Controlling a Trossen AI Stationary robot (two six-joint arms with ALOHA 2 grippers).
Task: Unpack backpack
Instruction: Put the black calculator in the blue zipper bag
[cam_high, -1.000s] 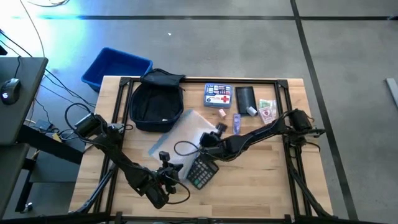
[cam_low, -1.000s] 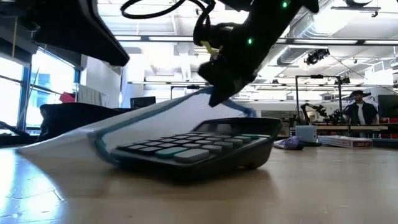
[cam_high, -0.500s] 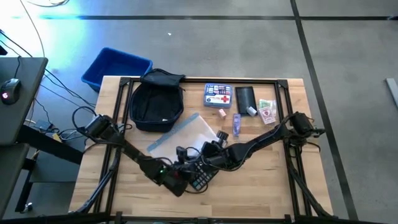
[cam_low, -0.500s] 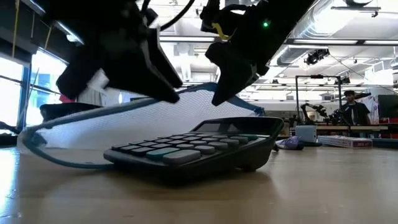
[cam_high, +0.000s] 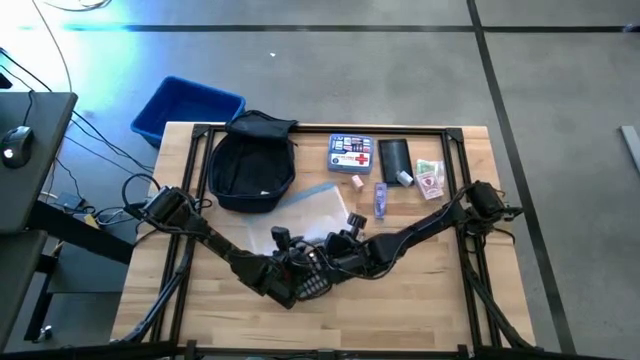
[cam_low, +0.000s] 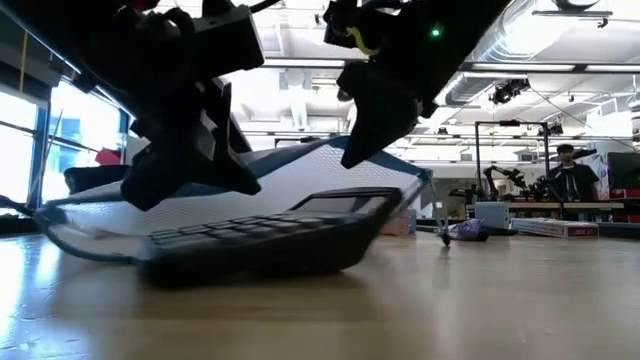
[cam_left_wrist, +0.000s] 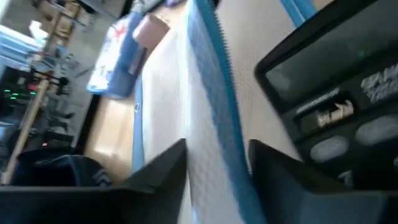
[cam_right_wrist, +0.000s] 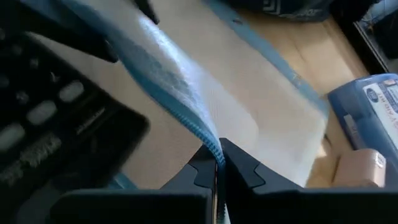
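Observation:
The dark backpack (cam_high: 250, 168) lies at the table's far left, untouched. A white mesh pouch (cam_high: 305, 212) with a blue zip edge lies in front of it, partly under a black calculator (cam_high: 313, 287). My right gripper (cam_high: 338, 250) is shut on the pouch's blue edge. My left gripper (cam_high: 295, 262) is right beside it over the calculator, its fingers apart with the blue edge (cam_left_wrist: 217, 137) running between them. My right gripper pinches the pouch's blue zip edge (cam_right_wrist: 208, 140) between its two fingertips, coming slanting down from the table's right. That edge is raised off the table; the pouch slopes down from it to the tabletop. My left gripper's fingers (cam_left_wrist: 165, 168) flank the same edge; whether they touch it I cannot tell.
A blue bin (cam_high: 187, 108) stands off the table's far left corner. Along the far side lie a first-aid kit (cam_high: 350, 152), a flat black pouch (cam_high: 395, 157), banknotes (cam_high: 430, 178), a small bottle (cam_high: 380, 198) and a pinkish block (cam_high: 356, 181). A person (cam_low: 572, 170) stands in the room behind.
My left gripper has swung from the table's near left toward the calculator and the pouch, coming down beside my right gripper. My right gripper has drawn the pouch's raised edge a little toward the near edge.

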